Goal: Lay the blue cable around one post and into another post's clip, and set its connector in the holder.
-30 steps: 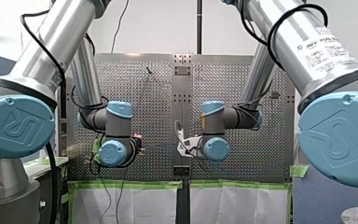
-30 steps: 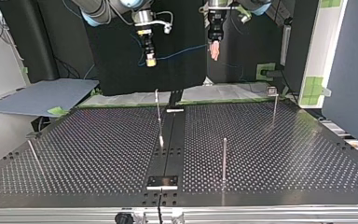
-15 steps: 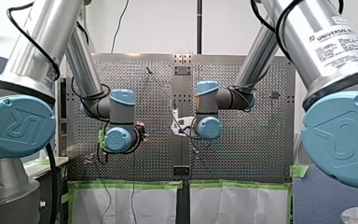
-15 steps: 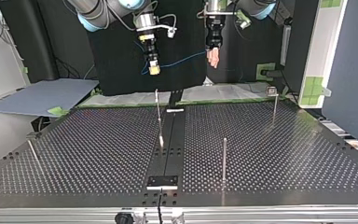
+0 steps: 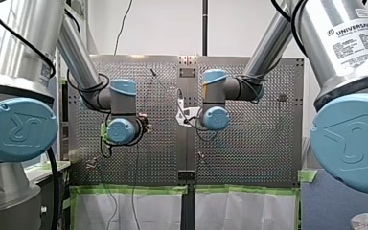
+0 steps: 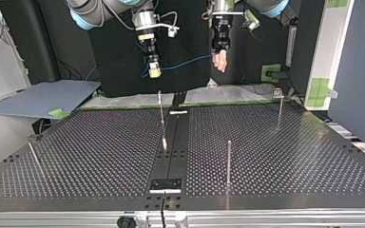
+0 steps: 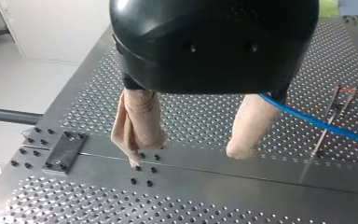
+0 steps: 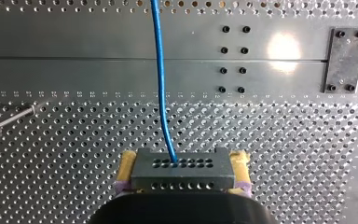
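Both arms have carried the blue cable further out over the surface, well above the posts. The right jaws clamp its connector; the left jaws stand apart, cable alongside. 0 of 3 placements look done.

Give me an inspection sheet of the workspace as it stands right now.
Surface: perforated table, metal strip down its middle.
Job's things: blue cable strung in the air, round no post; connector held; posts bare.
Clutter: nothing seen.
Grippers: my right gripper shut on the connector; my left gripper open, cable beside one finger.
Cables: thin black wire at the top view's near edge.
Surroundings: blue-grey sheet, green tape.
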Tool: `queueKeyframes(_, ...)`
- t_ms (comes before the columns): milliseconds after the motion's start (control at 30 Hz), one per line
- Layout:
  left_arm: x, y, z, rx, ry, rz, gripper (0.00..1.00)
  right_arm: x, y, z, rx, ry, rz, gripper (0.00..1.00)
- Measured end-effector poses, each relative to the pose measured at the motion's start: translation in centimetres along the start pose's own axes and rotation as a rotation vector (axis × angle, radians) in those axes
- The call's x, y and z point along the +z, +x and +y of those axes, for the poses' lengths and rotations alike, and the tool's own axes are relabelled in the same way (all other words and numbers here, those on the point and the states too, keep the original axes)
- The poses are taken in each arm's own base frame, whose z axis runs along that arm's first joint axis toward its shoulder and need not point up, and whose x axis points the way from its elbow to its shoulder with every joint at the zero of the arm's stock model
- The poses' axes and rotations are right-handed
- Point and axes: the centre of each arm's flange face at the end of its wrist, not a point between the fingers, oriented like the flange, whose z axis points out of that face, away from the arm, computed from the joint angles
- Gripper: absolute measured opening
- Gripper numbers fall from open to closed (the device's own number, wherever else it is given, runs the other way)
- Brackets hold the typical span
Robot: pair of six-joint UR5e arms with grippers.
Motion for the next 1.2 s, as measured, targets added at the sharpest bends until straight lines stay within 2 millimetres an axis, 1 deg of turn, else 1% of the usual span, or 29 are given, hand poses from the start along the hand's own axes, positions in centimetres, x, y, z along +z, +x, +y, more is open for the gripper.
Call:
queueKeyframes(300, 0.0, -0.2, 0.0, -0.004, 0.001, -0.004, 1.0, 0.1, 0.2, 0.0, 0.002, 0.0, 0.005, 0.0)
queueKeyframes(433, 0.2, -0.3, 0.0, -0.008, -0.001, -0.007, 1.0, 0.6, 1.1, -0.1, 0.005, -0.001, 0.023, 0.0)
queueKeyframes(533, 0.9, -1.3, -0.2, -0.03, -0.008, -0.023, 1.0, 1.2, 2.9, -0.3, 0.01, -0.001, 0.046, 0.0)
queueKeyframes(633, 1.9, -2.7, -0.5, -0.053, -0.014, -0.045, 1.0, 1.7, 5.0, -0.4, 0.019, -0.001, 0.071, 0.0)
queueKeyframes(833, 3.8, -6.2, -1.0, -0.118, -0.028, -0.097, 1.0, 2.6, 9.9, -0.3, 0.034, -0.005, 0.125, 0.0)
queueKeyframes(967, 4.9, -8.8, -1.4, -0.172, -0.039, -0.136, 1.0, 3.0, 13.3, -0.3, 0.043, -0.006, 0.16, 0.0)
queueKeyframes(1067, 5.6, -10.7, -1.7, -0.211, -0.04, -0.162, 1.0, 3.3, 15.3, -0.3, 0.047, -0.006, 0.176, 0.0)
queueKeyframes(1200, 6.1, -13.0, -2.2, -0.259, -0.035, -0.192, 1.0, 3.8, 17.0, -0.4, 0.048, -0.005, 0.183, 0.0)
